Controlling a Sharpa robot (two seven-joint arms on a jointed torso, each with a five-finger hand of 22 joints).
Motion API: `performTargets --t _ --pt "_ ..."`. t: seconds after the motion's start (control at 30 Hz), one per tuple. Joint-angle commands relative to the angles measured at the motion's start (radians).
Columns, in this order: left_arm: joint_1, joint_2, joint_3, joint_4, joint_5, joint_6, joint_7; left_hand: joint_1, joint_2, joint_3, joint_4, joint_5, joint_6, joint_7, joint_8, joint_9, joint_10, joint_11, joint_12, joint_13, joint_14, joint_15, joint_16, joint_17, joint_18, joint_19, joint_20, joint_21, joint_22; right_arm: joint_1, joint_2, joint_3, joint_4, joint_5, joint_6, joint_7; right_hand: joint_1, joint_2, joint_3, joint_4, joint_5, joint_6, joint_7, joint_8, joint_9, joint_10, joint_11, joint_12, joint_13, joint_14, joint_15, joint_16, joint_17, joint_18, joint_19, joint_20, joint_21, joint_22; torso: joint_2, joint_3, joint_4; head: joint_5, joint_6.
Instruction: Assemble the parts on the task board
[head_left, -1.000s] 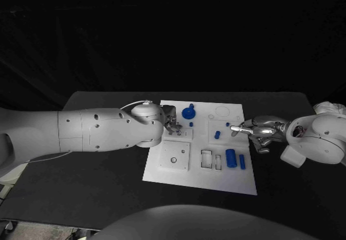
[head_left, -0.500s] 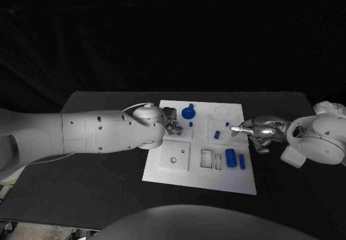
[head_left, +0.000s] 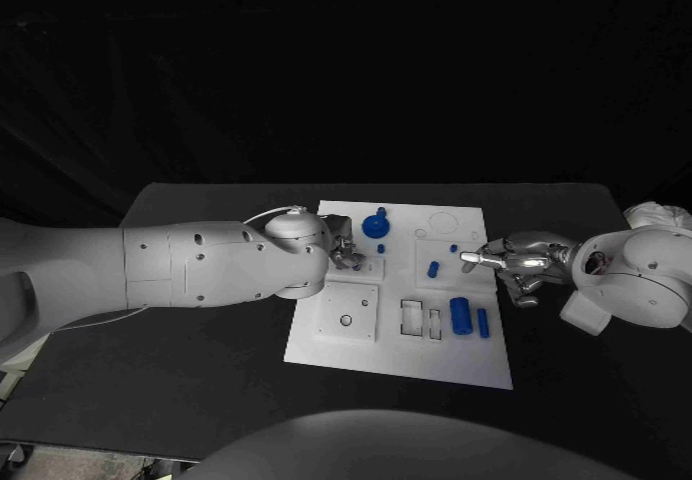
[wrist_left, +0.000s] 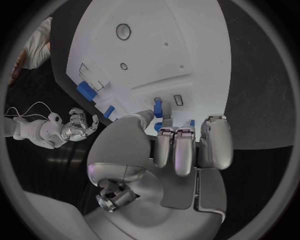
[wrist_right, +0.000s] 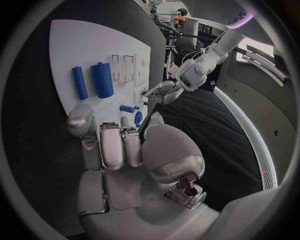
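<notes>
The left hand (head_left: 343, 250) sits well above the upper left of the task board (head_left: 361, 345), thumb and a finger pinching a small blue peg (wrist_left: 157, 107) clear of the board. The right hand (head_left: 508, 263) hovers at the board's right edge, fingers curled, holding nothing. Next calls for lowering the peg straight down, then releasing. A thick blue cylinder (head_left: 462, 316) and a slim rod (head_left: 483, 322) lie unplaced nearby.

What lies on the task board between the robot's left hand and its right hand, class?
In the head view, between the left hand and right hand, the task board carries a short blue peg and a smaller blue piece.
</notes>
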Motion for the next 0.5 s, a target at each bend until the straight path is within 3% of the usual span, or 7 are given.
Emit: performTargets --t 0.03,0.17,0.5 --pt "0.000 0.003 0.000 -0.001 0.002 0.004 -0.060 -0.014 0.000 -0.004 0.012 -0.013 0.006 0.003 -0.009 0.000 0.062 -0.003 -0.007 0.220 0.107 -0.004 0.002 0.263 -0.007 0.006 0.001 -0.007 0.082 -0.001 0.000 0.000 0.001 -0.001 0.010 0.008 0.008 0.000 0.007 -0.001 0.007 -0.006 0.002 -0.004 -0.001 -0.004 -0.002 -0.005 0.043 -0.009 0.000 -0.007 0.094 0.016 -0.007 -0.002 -0.006 0.105 -0.001 -0.0001 0.0003 0.001 0.000" --pt "-0.001 0.004 0.000 -0.003 0.006 0.007 -0.060 -0.026 0.001 -0.017 0.024 -0.030 0.007 0.005 -0.015 0.000 0.061 -0.002 -0.009 0.219 0.107 -0.003 0.002 0.263 -0.007 0.005 0.003 -0.009 0.082 -0.002 0.000 0.000 0.001 -0.001 0.011 0.008 0.008 0.000 0.007 -0.001 0.007 -0.006 0.002 -0.004 -0.001 -0.004 -0.002 -0.005 0.043 -0.010 0.000 -0.007 0.094 0.016 -0.007 -0.002 -0.006 0.105 -0.001 -0.0001 0.0002 0.002 0.000" --pt "-0.001 0.006 0.000 -0.005 0.013 0.009 -0.059 -0.057 0.004 -0.046 0.029 -0.034 0.008 0.008 -0.025 0.000 0.060 0.001 -0.010 0.217 0.107 -0.001 0.002 0.263 -0.007 0.005 0.005 -0.011 0.082 -0.003 0.000 0.000 0.000 -0.001 0.011 0.007 0.010 -0.001 0.008 -0.003 0.008 -0.007 0.003 -0.004 -0.001 -0.006 -0.001 -0.006 0.042 -0.010 0.000 -0.008 0.093 0.016 -0.008 -0.002 -0.008 0.104 -0.001 0.0004 0.0008 0.002 0.000"
